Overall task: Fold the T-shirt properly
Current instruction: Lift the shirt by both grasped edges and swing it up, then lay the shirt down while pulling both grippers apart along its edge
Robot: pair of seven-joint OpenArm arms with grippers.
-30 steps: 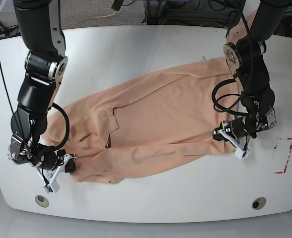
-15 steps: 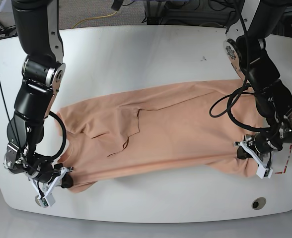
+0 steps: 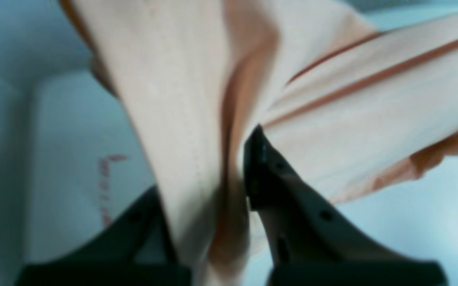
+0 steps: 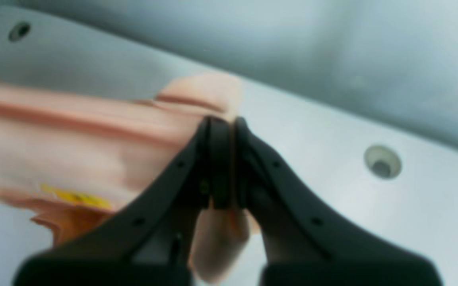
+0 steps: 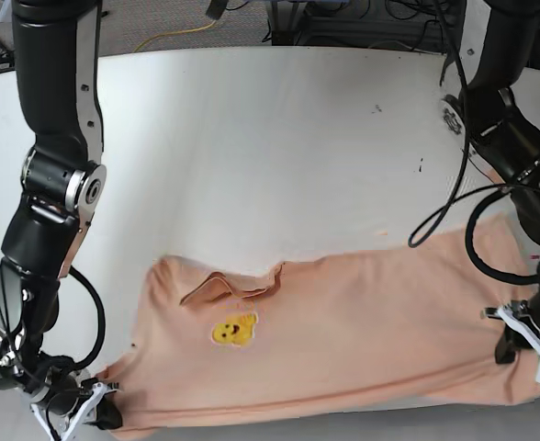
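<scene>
The peach T-shirt lies stretched across the table's front edge, collar toward the back, with a small yellow print facing up. My left gripper is at the shirt's front right corner, shut on bunched cloth that runs between its fingers. At the shirt's front left corner my right gripper is shut on a fold of the shirt; its fingertips pinch together, and a yellow patch shows on the cloth beside them.
The white table stretches behind the shirt. Both arms reach down along its left and right sides. Round holes sit near the table's front edge. Red marks show on the table beside the left gripper.
Both grippers have drawn the shirt toward the table's front edge. It now lies flatter and further forward, and the yellow print has come into view.
</scene>
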